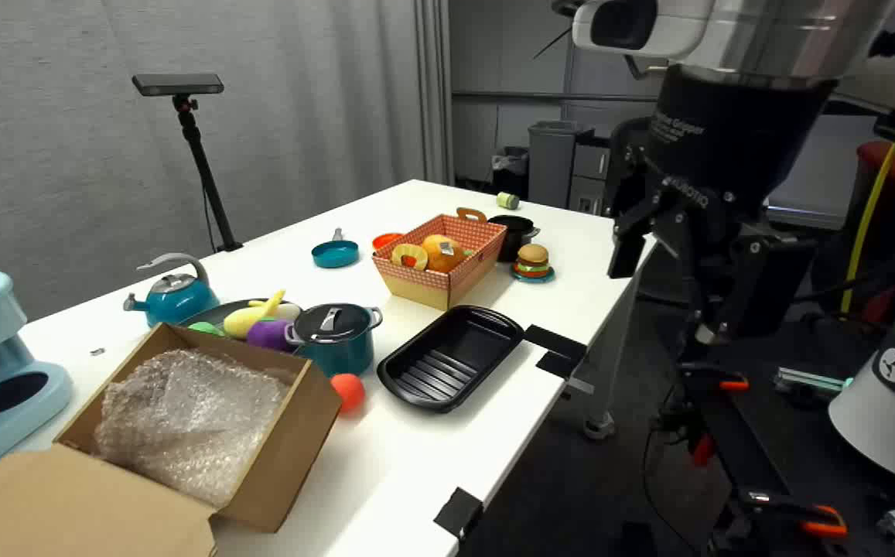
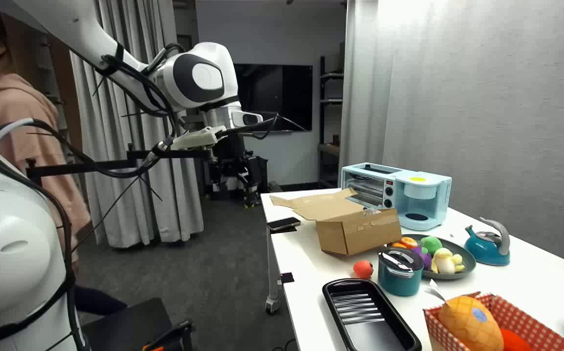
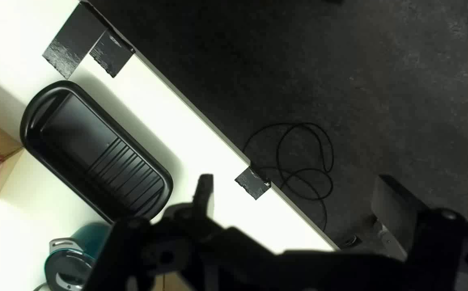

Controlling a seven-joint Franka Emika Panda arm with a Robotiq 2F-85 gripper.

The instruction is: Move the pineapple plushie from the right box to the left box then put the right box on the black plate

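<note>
Wrist view: gripper (image 3: 296, 184) spread, empty. Well off to its side, the pineapple plushie (image 2: 472, 322) should be light, squashy; pinch its middle.

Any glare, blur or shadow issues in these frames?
Wrist view: tabletop partly washed out, gripper dark and soft-focused, shadow along the black plate. In an exterior view: curtain nearly white near its top, streaky reflections inside the black plate.

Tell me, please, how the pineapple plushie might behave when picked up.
The pineapple plushie will probably squash a little, given its padded-looking surface. Its rounded body may roll if nudged, though the checked box around it should limit that.
</note>
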